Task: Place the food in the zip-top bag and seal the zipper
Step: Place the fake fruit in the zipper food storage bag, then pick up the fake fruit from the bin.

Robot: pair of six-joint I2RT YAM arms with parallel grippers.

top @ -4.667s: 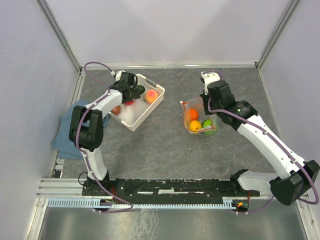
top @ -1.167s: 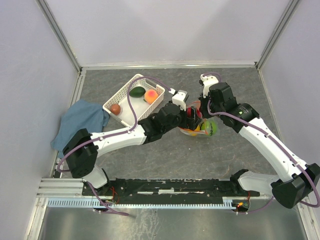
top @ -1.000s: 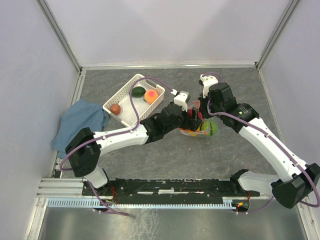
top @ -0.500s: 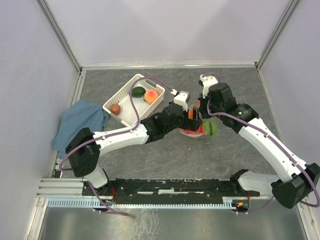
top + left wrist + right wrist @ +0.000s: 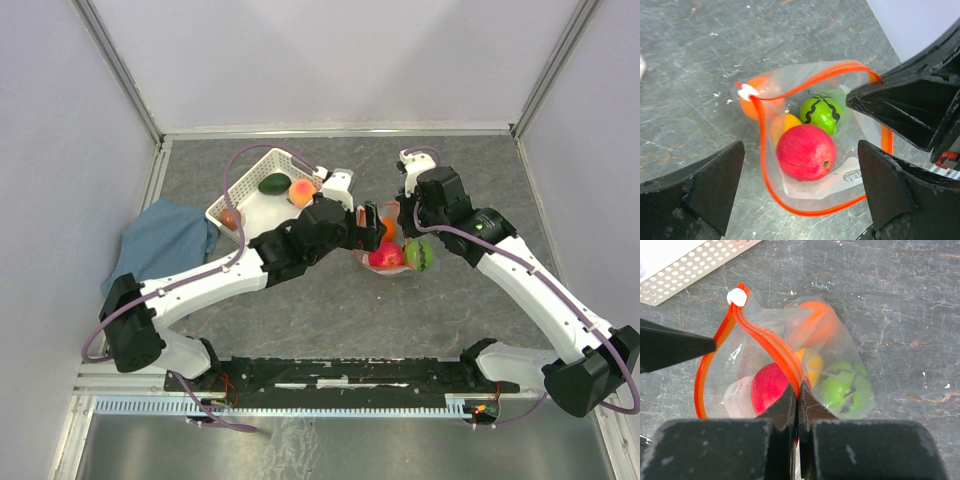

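a blue cloth (image 5: 160,245) lies crumpled at 9 o'clock on the grey surface (image 5: 330,300), just beside the white lattice basket (image 5: 262,205) at 10 o'clock. the basket holds the brown piece (image 5: 231,217) in its 8 o'clock corner, and the avocado (image 5: 274,183) at its far end with the peach (image 5: 301,190) at the avocado's 3 o'clock. the left arm reaches across in front of the basket. the left fingers (image 5: 368,226) are spread wide and hold nothing; in the left wrist view one finger stands on each side of the zip-top bag (image 5: 850,185). the bag lies just past the surface's centre toward 3 o'clock, its mouth pulled into an open loop by the red-orange zipper (image 5: 790,90), with the white slider (image 5: 746,91) at the loop's 10 o'clock end in that view. inside it sits the red apple (image 5: 806,151), with the green round one (image 5: 821,114) at its 1 o'clock, the lemon (image 5: 789,121) at its 11 o'clock and the orange (image 5: 752,107) beyond that, by the slider. the right fingers (image 5: 796,400) are closed tight, pinching the zipper strip on the far side of the mouth from the left fingers.
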